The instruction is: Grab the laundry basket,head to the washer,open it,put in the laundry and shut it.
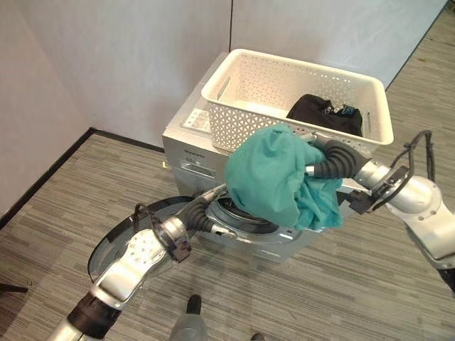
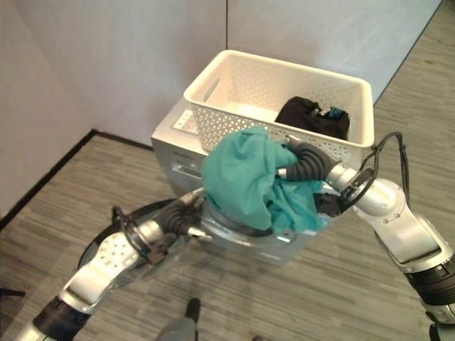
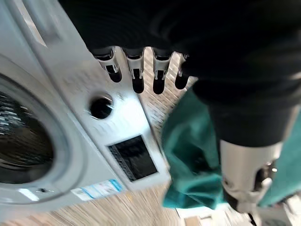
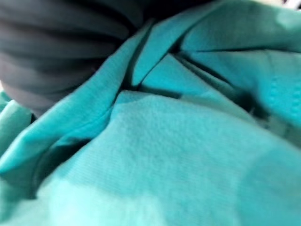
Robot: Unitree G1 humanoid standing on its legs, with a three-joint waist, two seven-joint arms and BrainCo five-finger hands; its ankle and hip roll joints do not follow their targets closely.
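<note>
A white perforated laundry basket (image 1: 234, 106) stands on top of the silver front-loading washer (image 1: 188, 153), with a dark garment (image 1: 323, 112) lying in its right end. My right hand (image 1: 328, 153) is shut on a teal garment (image 1: 274, 174), which hangs in front of the basket and over the washer's round opening (image 1: 242, 213); the same cloth (image 4: 178, 155) fills the space past that hand's cover. The washer door (image 1: 117, 241) is swung open to the left. My left hand (image 1: 202, 212) is open at the left rim of the opening, its fingers (image 3: 138, 77) straight over the washer's front panel.
The washer stands in a corner of white walls (image 1: 106, 64) with a dark skirting strip (image 1: 50, 174). Striped grey floor (image 1: 341, 284) lies in front and to the right. The open door takes up the floor space to the washer's front left.
</note>
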